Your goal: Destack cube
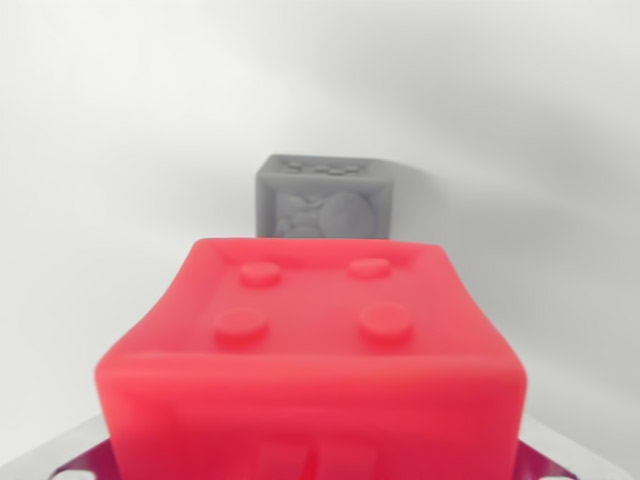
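Observation:
A red cube (315, 340) with four round studs on its upper face fills the lower half of the wrist view, very close to the camera. It sits right where my gripper (310, 472) is and hides the fingers. Only slivers of metal (70, 462) show at the bottom corners, so the gripper looks shut on the red cube. Beyond it, a smaller-looking grey cube (325, 200) rests on the white surface, apart from the red one. It has studs on top and a raised figure on its near face.
A plain white surface (110, 150) spreads around both cubes. A soft shadow falls to the right of the grey cube.

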You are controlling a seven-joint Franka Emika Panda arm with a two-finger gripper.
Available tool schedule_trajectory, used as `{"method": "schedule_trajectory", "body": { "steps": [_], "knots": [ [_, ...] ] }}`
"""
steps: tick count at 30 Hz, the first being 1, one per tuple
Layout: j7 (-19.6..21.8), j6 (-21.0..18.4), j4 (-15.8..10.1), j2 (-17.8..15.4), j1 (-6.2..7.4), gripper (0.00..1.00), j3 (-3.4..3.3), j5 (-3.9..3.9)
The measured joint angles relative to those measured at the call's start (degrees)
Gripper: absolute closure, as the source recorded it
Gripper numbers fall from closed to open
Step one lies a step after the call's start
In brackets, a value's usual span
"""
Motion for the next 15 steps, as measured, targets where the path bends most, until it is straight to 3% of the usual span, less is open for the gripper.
{"method": "schedule_trajectory", "body": {
  "steps": [15],
  "knots": [
    [-0.61, -6.02, 1.04, -5.07, 0.00, 1.00, 0.06, 0.85]
  ]
}}
